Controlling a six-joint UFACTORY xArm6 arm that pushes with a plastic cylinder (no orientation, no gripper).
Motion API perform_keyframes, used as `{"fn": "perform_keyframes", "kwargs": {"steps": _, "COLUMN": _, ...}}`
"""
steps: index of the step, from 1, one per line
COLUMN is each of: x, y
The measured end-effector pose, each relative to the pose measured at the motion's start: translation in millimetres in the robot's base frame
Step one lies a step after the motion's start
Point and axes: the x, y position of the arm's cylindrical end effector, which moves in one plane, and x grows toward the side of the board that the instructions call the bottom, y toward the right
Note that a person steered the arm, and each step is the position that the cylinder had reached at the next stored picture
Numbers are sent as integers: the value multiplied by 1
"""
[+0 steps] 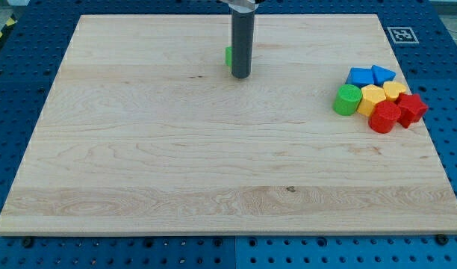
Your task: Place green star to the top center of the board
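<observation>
The green star (228,55) lies near the top centre of the wooden board (176,149). Only a small green sliver of it shows at the left side of the dark rod; the rest is hidden behind the rod. My tip (240,76) rests on the board just in front of and slightly right of the green star, touching or nearly touching it.
A tight cluster of blocks sits at the view's right: a green cylinder (347,99), two blue blocks (361,75) (382,73), two yellow blocks (372,97) (395,90), a red cylinder (384,117) and a red star-like block (411,109). A marker tag (401,34) is at the top right corner.
</observation>
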Motion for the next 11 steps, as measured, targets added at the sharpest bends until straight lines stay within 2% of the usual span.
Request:
{"fn": "perform_keyframes", "kwargs": {"steps": 10, "x": -2, "y": 7}}
{"fn": "perform_keyframes", "kwargs": {"steps": 11, "x": -15, "y": 3}}
